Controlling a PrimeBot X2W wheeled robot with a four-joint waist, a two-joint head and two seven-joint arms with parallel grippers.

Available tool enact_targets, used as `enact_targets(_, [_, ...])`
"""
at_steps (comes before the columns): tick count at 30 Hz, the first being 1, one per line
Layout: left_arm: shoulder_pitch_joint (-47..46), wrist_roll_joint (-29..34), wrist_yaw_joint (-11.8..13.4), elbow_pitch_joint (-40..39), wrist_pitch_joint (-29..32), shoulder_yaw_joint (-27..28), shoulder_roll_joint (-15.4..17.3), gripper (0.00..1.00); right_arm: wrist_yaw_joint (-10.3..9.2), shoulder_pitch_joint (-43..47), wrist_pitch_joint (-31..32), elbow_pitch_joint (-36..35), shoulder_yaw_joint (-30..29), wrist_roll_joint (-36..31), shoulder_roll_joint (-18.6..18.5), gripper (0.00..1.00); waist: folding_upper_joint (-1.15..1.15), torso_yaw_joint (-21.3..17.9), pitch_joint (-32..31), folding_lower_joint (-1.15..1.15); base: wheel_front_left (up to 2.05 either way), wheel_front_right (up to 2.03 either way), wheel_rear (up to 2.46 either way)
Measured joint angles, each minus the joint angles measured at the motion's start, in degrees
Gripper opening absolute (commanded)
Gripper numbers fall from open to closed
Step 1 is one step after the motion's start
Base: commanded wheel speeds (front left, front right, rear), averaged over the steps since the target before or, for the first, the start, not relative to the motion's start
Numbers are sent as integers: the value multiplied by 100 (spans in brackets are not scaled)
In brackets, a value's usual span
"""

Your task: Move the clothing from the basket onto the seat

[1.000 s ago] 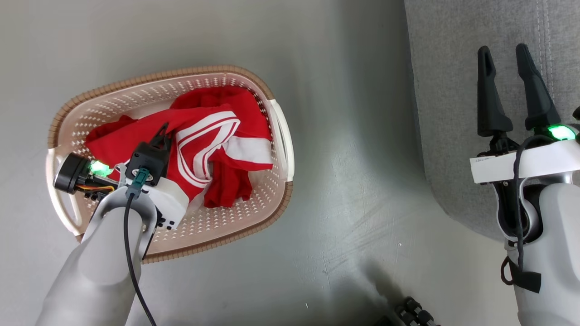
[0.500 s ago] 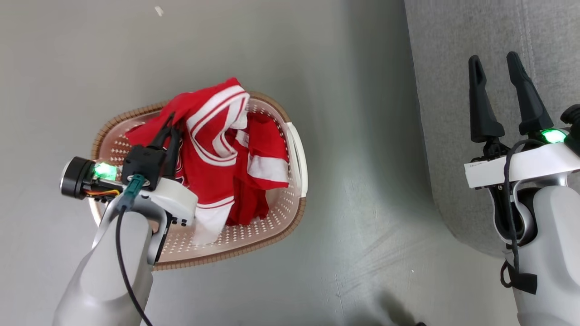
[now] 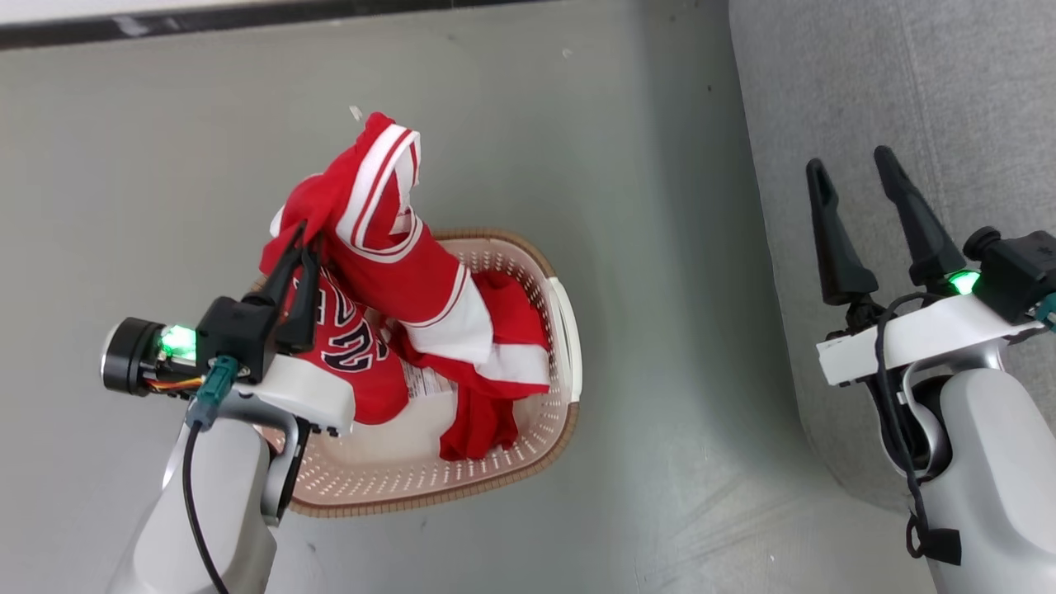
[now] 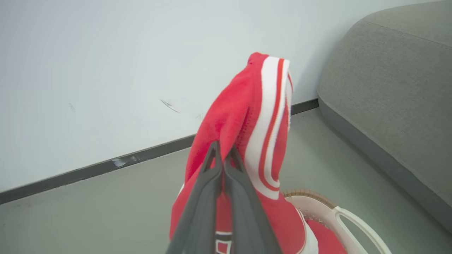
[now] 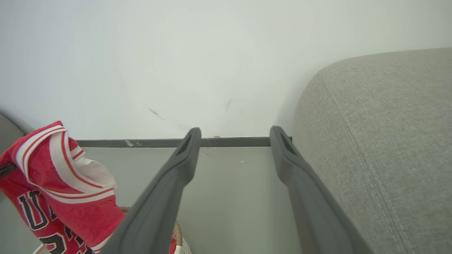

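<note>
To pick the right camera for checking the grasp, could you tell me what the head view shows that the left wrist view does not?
Head view, not left wrist view: the open right pincer, seen against the seat, and the label in the bottom of the basket.
Left wrist view, not head view: a scuff on the wall.
Both: the left pincer shut on the clothing, raised above the basket, with the seat alongside.
</note>
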Motion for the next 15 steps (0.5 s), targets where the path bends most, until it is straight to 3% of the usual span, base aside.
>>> enact_targets(15, [410,-57,-293,-524,0,-116,13,0,0,400,0,272,554,10,-244,100,0,213,-1025,0,0,0,0])
